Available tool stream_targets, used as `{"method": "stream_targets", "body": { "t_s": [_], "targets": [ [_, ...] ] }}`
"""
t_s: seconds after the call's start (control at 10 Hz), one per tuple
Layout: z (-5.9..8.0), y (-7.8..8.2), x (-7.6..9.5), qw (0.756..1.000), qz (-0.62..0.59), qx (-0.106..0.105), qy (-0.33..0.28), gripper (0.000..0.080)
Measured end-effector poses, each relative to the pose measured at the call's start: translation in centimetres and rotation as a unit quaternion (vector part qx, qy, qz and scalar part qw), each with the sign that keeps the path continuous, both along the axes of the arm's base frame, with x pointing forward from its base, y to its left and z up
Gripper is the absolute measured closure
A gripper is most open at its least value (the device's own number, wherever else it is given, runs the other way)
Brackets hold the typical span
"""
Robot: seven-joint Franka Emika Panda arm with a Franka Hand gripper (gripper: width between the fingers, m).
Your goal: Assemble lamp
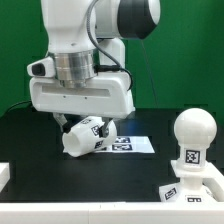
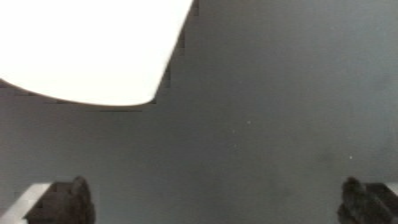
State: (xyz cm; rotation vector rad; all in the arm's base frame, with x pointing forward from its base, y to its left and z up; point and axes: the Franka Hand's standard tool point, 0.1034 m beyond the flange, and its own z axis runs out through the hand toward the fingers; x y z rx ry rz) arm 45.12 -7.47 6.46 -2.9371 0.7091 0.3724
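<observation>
The tapered white shade (image 1: 84, 137) lies on its side on the black table, tags on its wall, just under my hand. In the wrist view it shows as a white rounded shape (image 2: 89, 48) well away from my fingers. My gripper (image 2: 214, 198) is open, with dark fingertips (image 2: 64, 202) set wide apart and only bare table between them. In the exterior view the gripper's fingers show below the white hand, just above the shade. The rounded bulb (image 1: 190, 128) stands upright on the tagged base (image 1: 196, 187) at the exterior view's right.
The marker board (image 1: 132, 145) lies flat on the table just beyond the shade toward the exterior view's right. A white edge (image 1: 4, 176) shows at the exterior view's lower left. A green wall is behind the table.
</observation>
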Motion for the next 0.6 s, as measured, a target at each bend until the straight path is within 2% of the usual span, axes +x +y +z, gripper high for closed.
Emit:
{"method": "stream_targets", "body": {
  "t_s": [0.1, 0.2, 0.3, 0.6],
  "targets": [
    [0.5, -1.0, 0.0, 0.997, -0.009, 0.037, 0.060, 0.0101],
    [0.8, -2.0, 0.7, 0.992, -0.019, 0.063, 0.104, 0.0101],
    [1.1, -2.3, 0.9, 0.986, -0.022, 0.083, 0.141, 0.0101],
    [0.9, -3.0, 0.1, 0.964, -0.029, 0.125, 0.235, 0.0101]
  ]
}}
